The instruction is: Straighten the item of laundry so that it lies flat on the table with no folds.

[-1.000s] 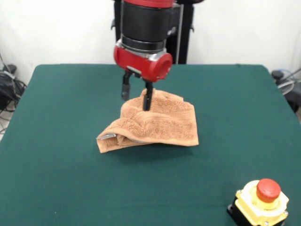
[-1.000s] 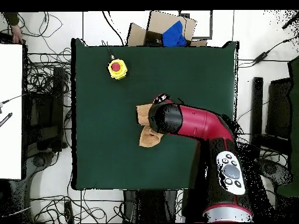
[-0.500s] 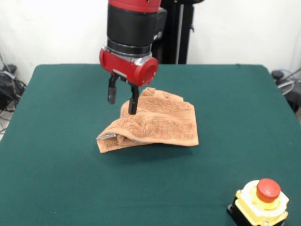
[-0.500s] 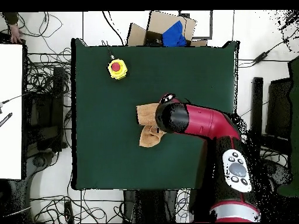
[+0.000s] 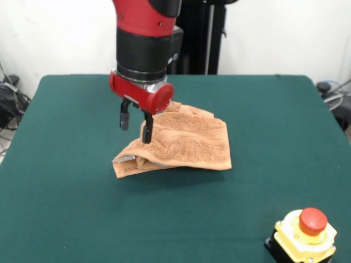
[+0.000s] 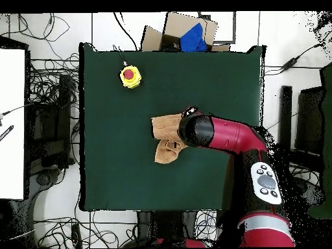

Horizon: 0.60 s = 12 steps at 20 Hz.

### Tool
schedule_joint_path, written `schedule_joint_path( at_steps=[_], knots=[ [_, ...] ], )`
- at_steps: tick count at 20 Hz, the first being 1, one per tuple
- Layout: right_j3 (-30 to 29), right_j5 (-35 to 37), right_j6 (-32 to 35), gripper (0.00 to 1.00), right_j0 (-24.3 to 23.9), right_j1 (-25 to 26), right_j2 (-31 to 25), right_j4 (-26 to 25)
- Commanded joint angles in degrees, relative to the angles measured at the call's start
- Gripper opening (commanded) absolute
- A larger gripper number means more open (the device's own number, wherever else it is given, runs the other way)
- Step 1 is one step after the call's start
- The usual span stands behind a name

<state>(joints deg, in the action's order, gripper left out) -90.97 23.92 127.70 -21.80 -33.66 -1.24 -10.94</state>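
Observation:
The item of laundry (image 5: 184, 143) is a light orange-tan towel, folded and bunched into a hump near the middle of the green table (image 5: 66, 208). A small grey tag sticks out at its lower left corner. My gripper (image 5: 135, 125) hangs open just above the towel's left part, one finger over the cloth and the other over bare felt, holding nothing. From overhead, the towel (image 6: 166, 135) shows left of the red arm, whose wrist hides the gripper and part of the cloth.
A yellow box with a red push button (image 5: 305, 232) stands at the table's front right corner in the front view; the same button box (image 6: 130, 75) sits at upper left from overhead. Cables and a cardboard box (image 6: 181, 31) lie beyond the table edges.
The gripper has travelled left and slightly down across the towel, from its far top edge to its left part, staying open. The towel has not shifted.

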Motion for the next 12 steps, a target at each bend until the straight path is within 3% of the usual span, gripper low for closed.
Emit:
schedule_joint_path(
  at_steps=[1, 12],
  knots=[
    [-0.9, -3.7, -2.7, 1.00, -1.9, 5.6, -6.6, -3.3],
    [-3.1, -5.2, -4.4, 1.00, -8.5, 8.4, -16.6, -2.2]
  ],
)
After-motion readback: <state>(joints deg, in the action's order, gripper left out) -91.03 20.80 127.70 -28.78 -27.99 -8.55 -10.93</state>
